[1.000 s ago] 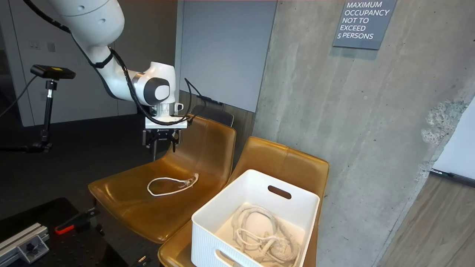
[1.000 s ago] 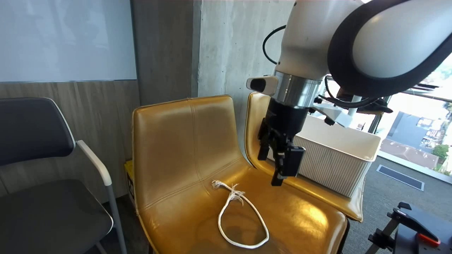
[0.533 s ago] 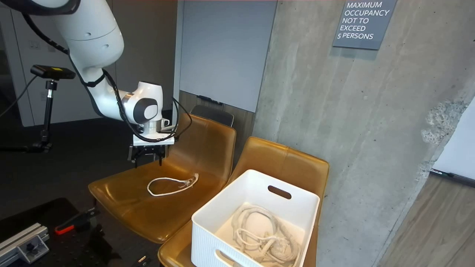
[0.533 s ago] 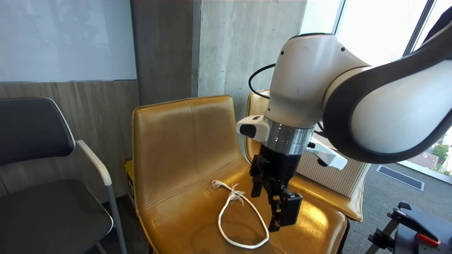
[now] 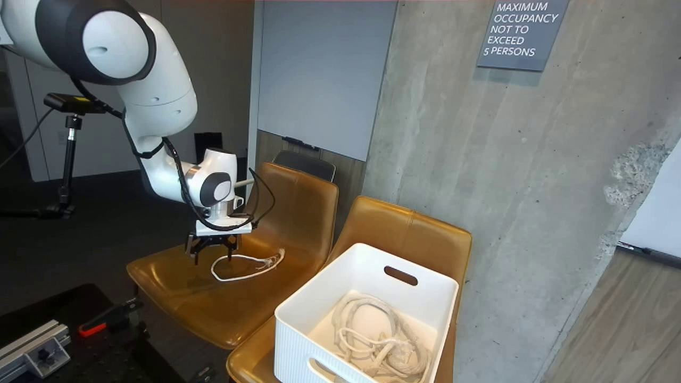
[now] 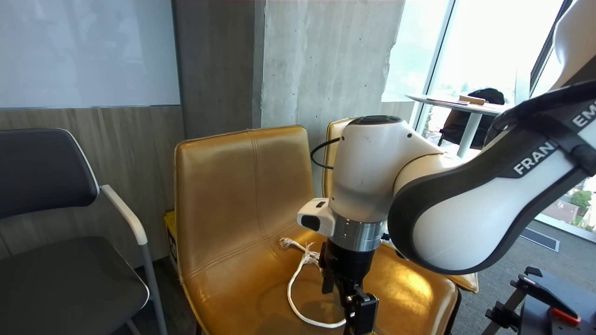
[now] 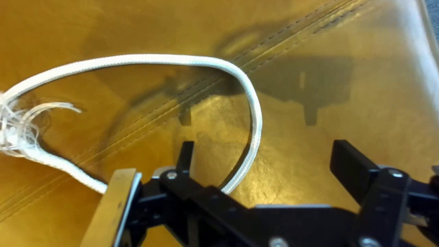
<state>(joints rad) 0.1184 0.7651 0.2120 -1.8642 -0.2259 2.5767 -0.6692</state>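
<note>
The white rope loop (image 7: 154,59) lies on the tan chair (image 6: 237,298), its frayed knot (image 6: 308,256) toward the backrest (image 6: 219,186); it looks light, limp and hard to damage, though its smooth braid may slide, so a firm pinch across the plain curve (image 7: 256,113) opposite the knot seems best, and the pincer (image 7: 262,144) hangs near that curve, spread wide, holding nothing

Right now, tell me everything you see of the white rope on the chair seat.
The white rope looks braided and smooth, bent into one rounded loop. Its sides meet at a clump of frayed strands; whether knotted there is unclear, and a short tail reaches toward the backrest. It lies on the brown, leather-like seat, across a stitched seam. The open hand hangs over part of it, hiding some in the wrist view, but does not grip it.
</note>
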